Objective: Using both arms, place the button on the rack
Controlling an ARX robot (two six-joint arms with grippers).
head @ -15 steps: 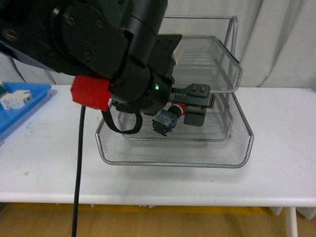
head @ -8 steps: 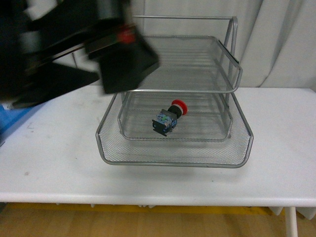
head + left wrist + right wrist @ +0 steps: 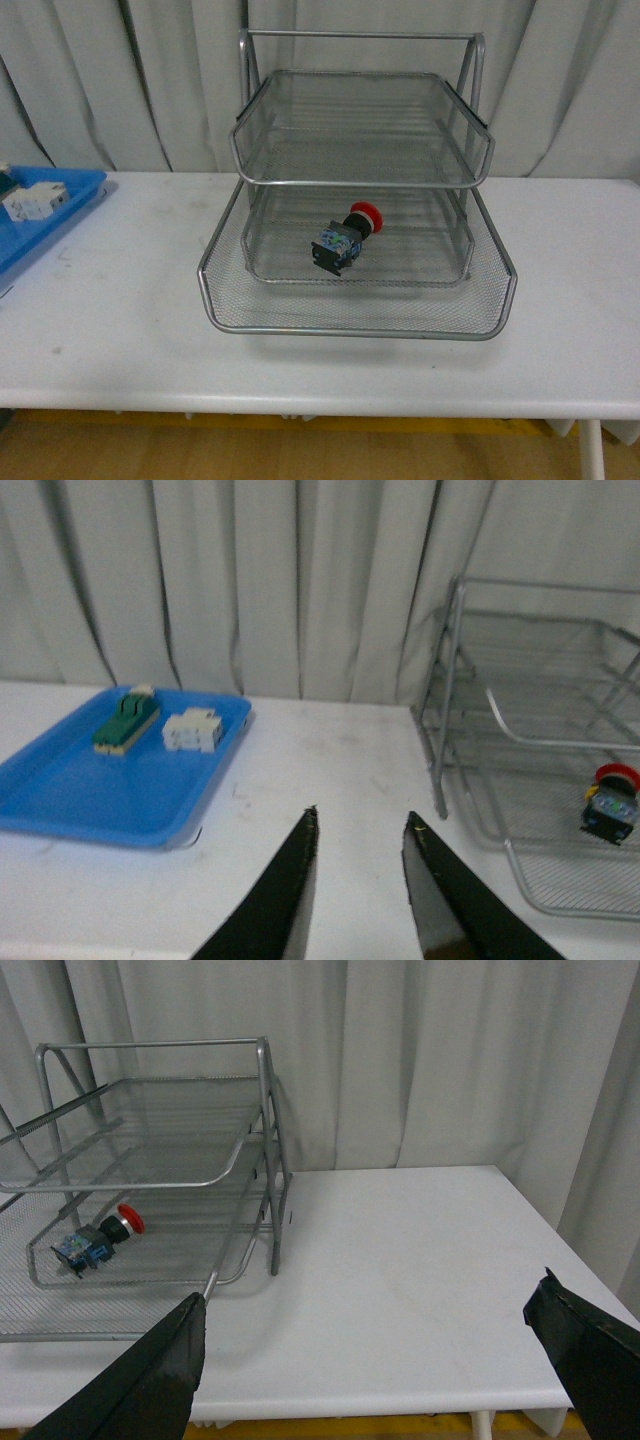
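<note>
The button [image 3: 346, 238], red cap and dark blue-black body, lies on its side in the bottom tier of the silver wire-mesh rack [image 3: 360, 322]. It also shows in the left wrist view [image 3: 611, 804] and the right wrist view [image 3: 98, 1238]. Neither arm shows in the front view. My left gripper [image 3: 360, 820] is open and empty over the white table, left of the rack [image 3: 470, 810]. My right gripper [image 3: 372, 1300] is wide open and empty over the table, right of the rack [image 3: 270, 1160].
A flat blue tray [image 3: 70, 200] at the table's left edge holds a white block [image 3: 192, 729] and a green-and-cream part [image 3: 127, 720]. Grey curtains hang behind. The table's front edge [image 3: 320, 400] is near.
The left arm, which filled the front view and reached into the rack at the button a second ago, has pulled back out of view. The button stays in the bottom tier.
</note>
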